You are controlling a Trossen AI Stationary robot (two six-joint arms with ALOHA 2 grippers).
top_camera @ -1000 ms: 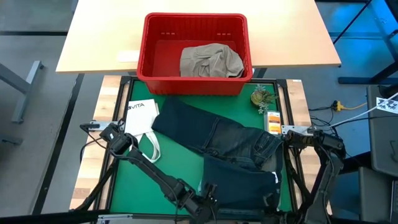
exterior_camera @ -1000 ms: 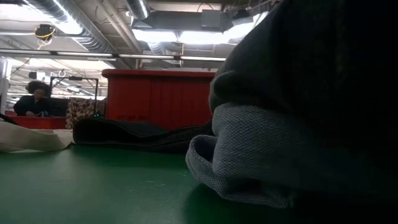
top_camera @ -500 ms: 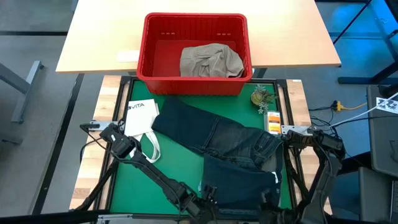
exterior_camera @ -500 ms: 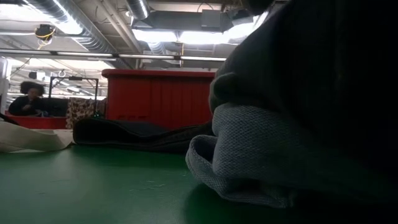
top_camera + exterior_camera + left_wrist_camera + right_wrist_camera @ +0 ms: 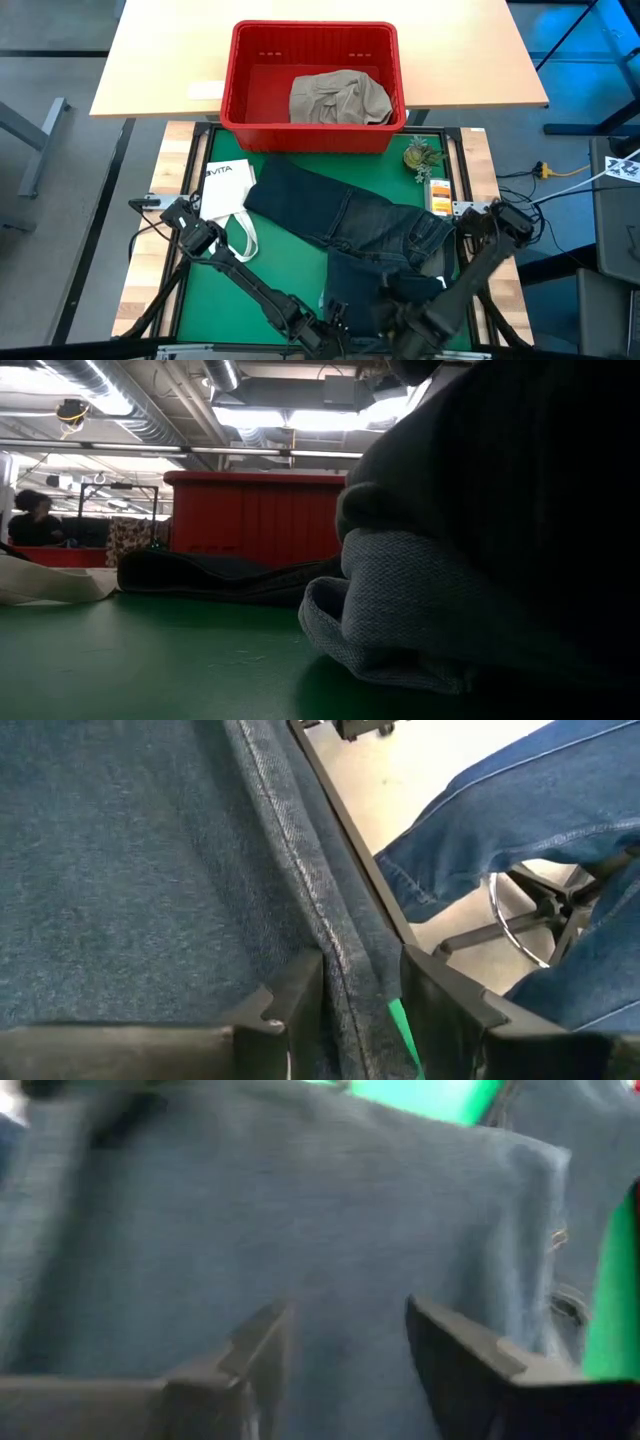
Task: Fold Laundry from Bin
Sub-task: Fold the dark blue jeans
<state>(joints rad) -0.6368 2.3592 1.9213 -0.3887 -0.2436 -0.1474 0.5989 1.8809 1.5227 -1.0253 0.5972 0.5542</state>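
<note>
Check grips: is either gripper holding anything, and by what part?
Left gripper straddles the jeans' seamed edge at the table's near side, not visibly clamped. Right gripper is open over denim, holding nothing.

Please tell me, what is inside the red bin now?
Inside the red bin, one crumpled khaki-beige garment lies toward the right side. The rest of the floor is bare red plastic. Whether anything lies under the garment cannot be seen, because it covers that part.

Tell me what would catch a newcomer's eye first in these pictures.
The red bin stands out at the far side, straddling the wooden table and the green mat, with a khaki garment bunched inside. Dark denim jeans sprawl diagonally across the green mat. At the near edge, the left end effector straddles the jeans' seamed edge, and the right end effector hovers open over the denim.
</note>
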